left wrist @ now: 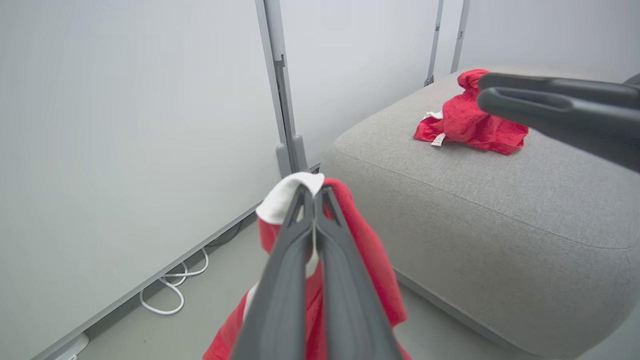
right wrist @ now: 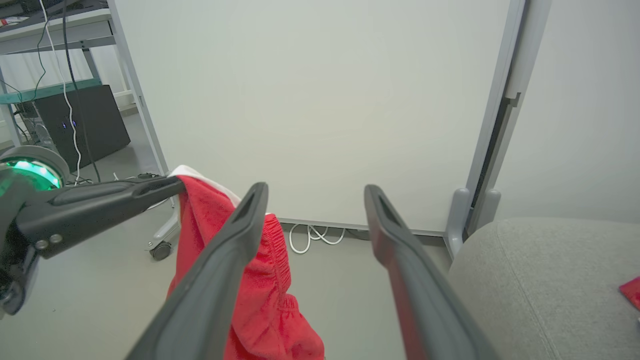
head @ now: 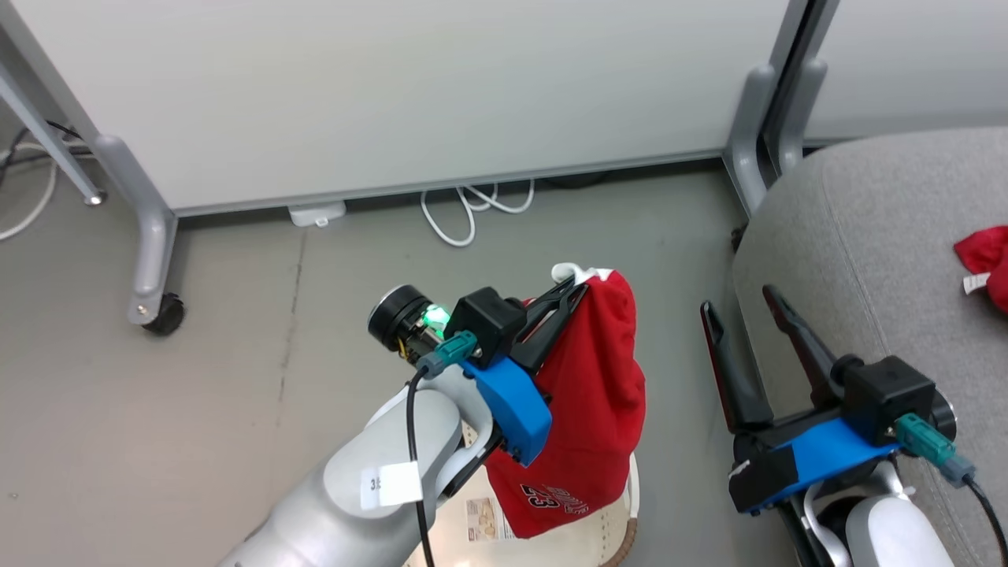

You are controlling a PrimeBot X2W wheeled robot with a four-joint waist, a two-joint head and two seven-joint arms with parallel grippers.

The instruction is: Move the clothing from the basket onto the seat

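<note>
Jaws pressed together on the white-trimmed edge of a red garment (head: 598, 394): the left gripper (head: 579, 285) holds the cloth up at the centre of the head view. The fabric hangs below the fingers toward 6 o'clock, with a dark and white printed number near its lower hem.

Under it, at 6 o'clock on the bottom edge, sits the basket (head: 626, 543). Its cream perforated wall and brown woven-look rim are partly covered by the cloth and the pale forearm. Whether the hem touches the basket cannot be told.

At 4 o'clock the right gripper (head: 739, 301) has its jaws spread wide with nothing between them. Its fingers point toward 12 o'clock, just beside the near edge of the seat (head: 866, 236).

The light-grey seat takes the 3 o'clock side. A second red garment (head: 988, 256) lies crumpled on top of it at the far 3 o'clock edge, a small white label showing.

At 12 o'clock stands a white partition panel (head: 394, 94) on grey legs, with a black caster (head: 164, 313) at 9 o'clock. A loop of white cable (head: 472, 213) lies on the grey floor (head: 236, 394) below the panel.
</note>
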